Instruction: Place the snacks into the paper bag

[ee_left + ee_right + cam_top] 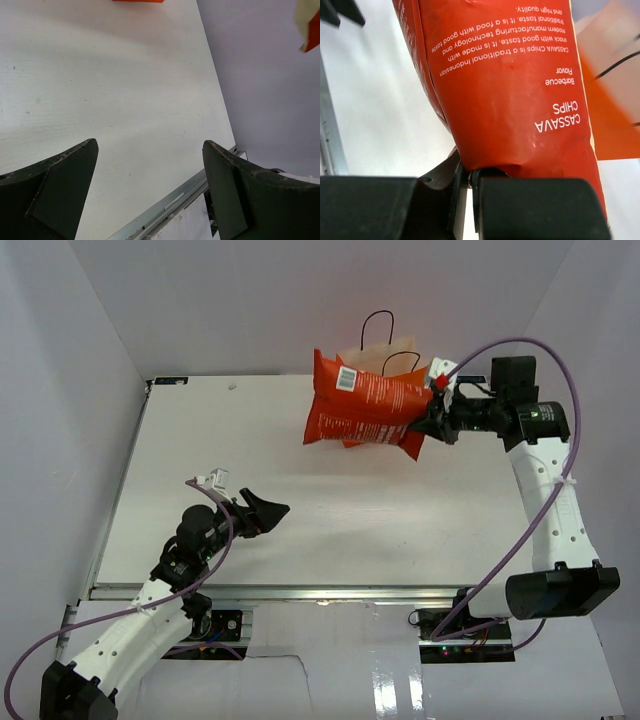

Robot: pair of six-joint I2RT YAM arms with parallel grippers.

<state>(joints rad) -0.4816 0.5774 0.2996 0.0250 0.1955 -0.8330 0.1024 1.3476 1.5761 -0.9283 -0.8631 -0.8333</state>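
My right gripper (425, 423) is shut on one end of the large red-orange chip bag (362, 408) and holds it in the air, lying sideways in front of the orange paper bag (392, 353). The chip bag hides most of the paper bag; its top edge and black loop handles show above. In the right wrist view the chip bag (510, 90) fills the frame, pinched at my right gripper (469, 185), with the paper bag (615, 125) behind it. My left gripper (262, 515) is open and empty low over the table's near left. No small candies are in view.
The white table (200, 460) is ringed by white walls. A metal rail (300, 592) runs along its near edge and shows in the left wrist view (170, 205) between my open fingers (65, 185).
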